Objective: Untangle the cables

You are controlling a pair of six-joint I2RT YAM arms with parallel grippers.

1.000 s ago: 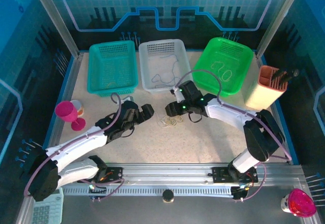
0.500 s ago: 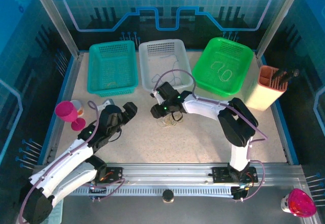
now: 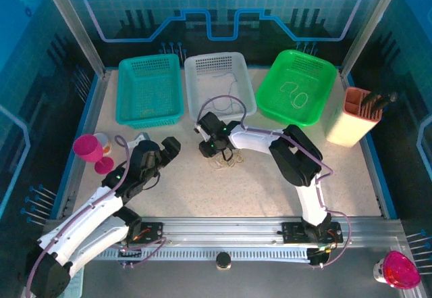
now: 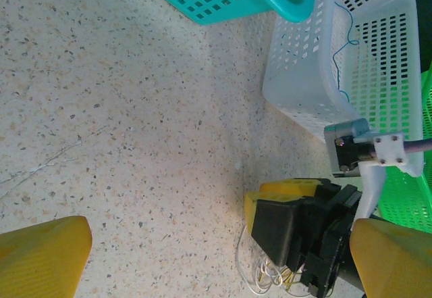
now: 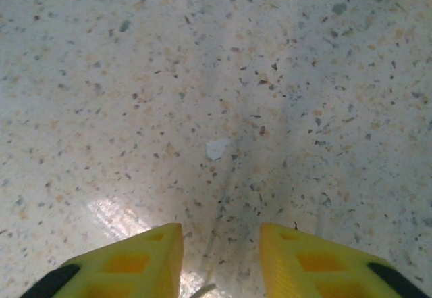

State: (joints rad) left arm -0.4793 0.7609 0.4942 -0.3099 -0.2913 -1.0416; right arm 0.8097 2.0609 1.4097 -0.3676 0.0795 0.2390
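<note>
The right claw (image 3: 206,147) has shifted left, now partly open beside the limp, featherlight cables (image 3: 227,163), best pinched by one outer loop, with the left claw (image 3: 170,147) wide open.

There are three baskets: teal (image 3: 150,88), white (image 3: 209,68) and green (image 3: 312,75). Three cables show: one dark (image 3: 230,82), one whitish (image 3: 297,96), one yellowish tangle (image 3: 227,163). Two pink goblets, left (image 3: 90,151) and right (image 3: 398,269); two arms, left (image 3: 101,200) and right (image 3: 297,166); one orange holder (image 3: 349,121); one calculator (image 3: 61,282).

Speckled tabletop (image 3: 223,193). On it, far side: teal basket (image 3: 148,117), white basket (image 3: 214,57), green basket (image 3: 291,117). Right: orange holder (image 3: 347,126). Left: pink goblet (image 3: 88,148). Centre: yellowish cable tangle (image 3: 228,163).
</note>
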